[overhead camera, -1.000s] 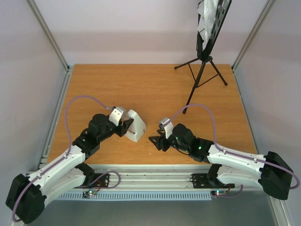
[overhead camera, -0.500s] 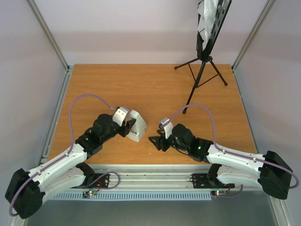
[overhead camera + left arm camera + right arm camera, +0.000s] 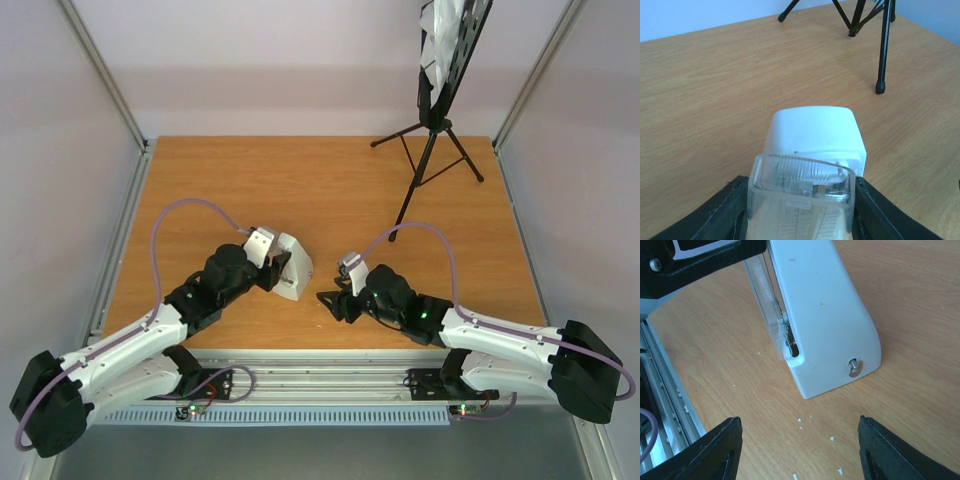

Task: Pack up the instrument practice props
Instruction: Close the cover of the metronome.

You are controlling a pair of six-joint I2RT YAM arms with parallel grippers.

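Metronome (image 3: 291, 266): low over the desk (image 3: 300, 180), its white body reaching out ahead of the left tool (image 3: 800, 200) and its winding-key side facing the right tool (image 3: 805, 450).
Clear cover (image 3: 800, 192): lies between the left tool's fingers (image 3: 732, 205).
Left tool: closed across the metronome at the cover, one finger on each flank.
Right tool: spread wide, holding nothing, just short of the metronome's broad end.
Step in hand: judged to be securing the metronome for packing.
Good practice: keep the left grip square on the cover. Bring the right tool onto the white body rather than the key, so the cover cannot slide off.
Music stand (image 3: 432, 150): upright, well beyond both tools, carrying sheet music (image 3: 440, 45).
Cut off: the stand's top runs out of the overhead view.
Unclear: whether the metronome rests on the desk or is lifted, whether the cover is fully seated, and where the props are to be packed.
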